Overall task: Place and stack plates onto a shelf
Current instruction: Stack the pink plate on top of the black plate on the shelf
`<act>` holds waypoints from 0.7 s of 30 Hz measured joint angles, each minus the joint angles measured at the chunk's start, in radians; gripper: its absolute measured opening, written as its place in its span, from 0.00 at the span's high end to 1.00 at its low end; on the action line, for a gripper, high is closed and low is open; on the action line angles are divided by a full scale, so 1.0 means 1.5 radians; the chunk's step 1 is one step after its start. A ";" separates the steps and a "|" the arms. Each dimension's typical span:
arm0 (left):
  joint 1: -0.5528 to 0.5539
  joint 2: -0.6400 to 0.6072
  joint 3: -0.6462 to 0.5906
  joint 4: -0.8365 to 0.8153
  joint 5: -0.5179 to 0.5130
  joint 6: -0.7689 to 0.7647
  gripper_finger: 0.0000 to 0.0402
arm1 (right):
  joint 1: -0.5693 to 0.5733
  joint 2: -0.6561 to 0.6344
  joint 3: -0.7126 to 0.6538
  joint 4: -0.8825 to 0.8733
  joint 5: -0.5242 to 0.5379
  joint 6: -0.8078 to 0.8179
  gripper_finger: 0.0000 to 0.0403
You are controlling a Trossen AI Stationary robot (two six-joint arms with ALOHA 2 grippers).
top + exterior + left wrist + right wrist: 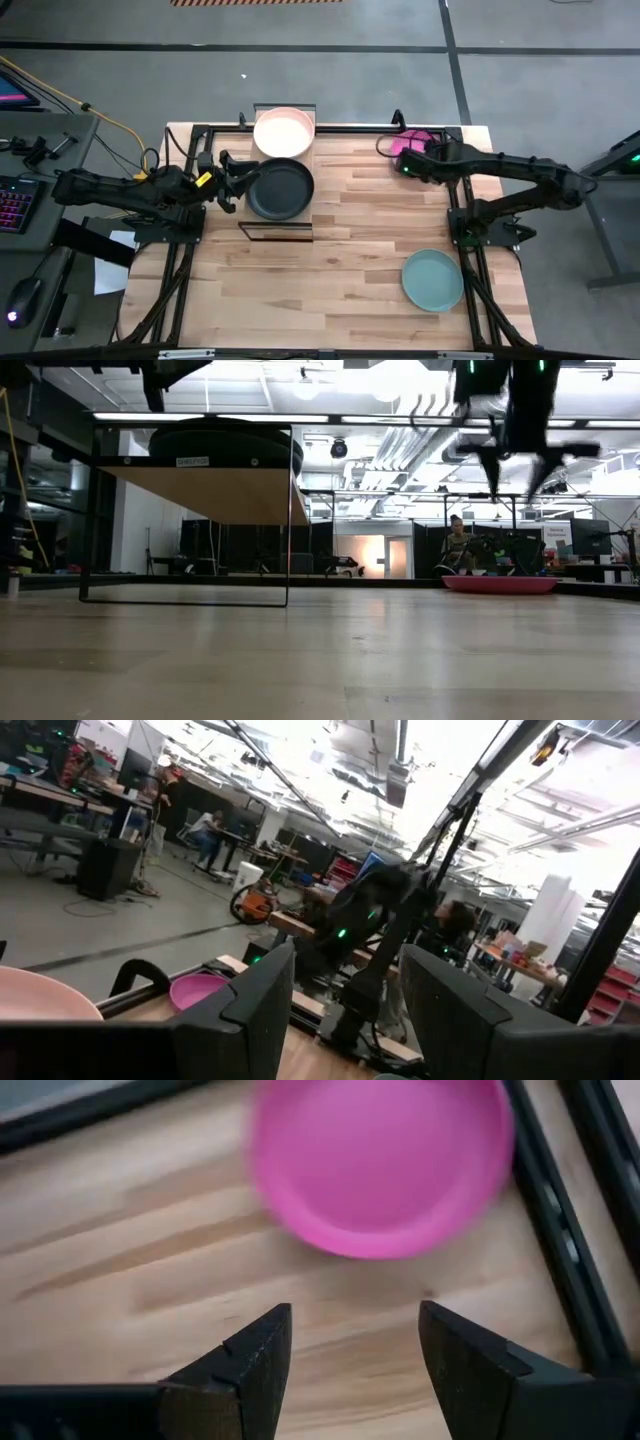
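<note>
Magenta plate (378, 1162) lies below the right gripper (352, 1370), fingers spread; left gripper (228, 181) fingers released beside black plate (280, 189).

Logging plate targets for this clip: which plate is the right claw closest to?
The pink plate, at the table's far right corner below the open right claw. The blue-green plate lies near the front edge.

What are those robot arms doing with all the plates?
They are putting plates on a little shelf. A black plate and a peach plate sit on it already. The left tool is open beside the black plate. The right tool hangs open over a pink plate at the table's far corner. A blue-green plate waits on the table.
</note>
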 joint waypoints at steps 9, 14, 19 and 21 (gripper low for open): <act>0.000 0.000 0.000 0.000 0.000 -0.001 0.57 | -0.079 -0.001 -0.228 0.245 -0.042 0.235 0.50; 0.000 0.000 0.000 -0.001 0.000 -0.011 0.57 | -0.108 -0.001 -0.286 0.275 -0.042 0.374 0.50; 0.000 0.000 0.000 -0.001 0.000 -0.013 0.57 | -0.138 -0.001 -0.313 0.323 -0.029 0.414 0.50; 0.000 0.000 0.000 -0.001 0.000 -0.013 0.57 | -0.155 -0.001 -0.321 0.343 -0.030 0.409 0.50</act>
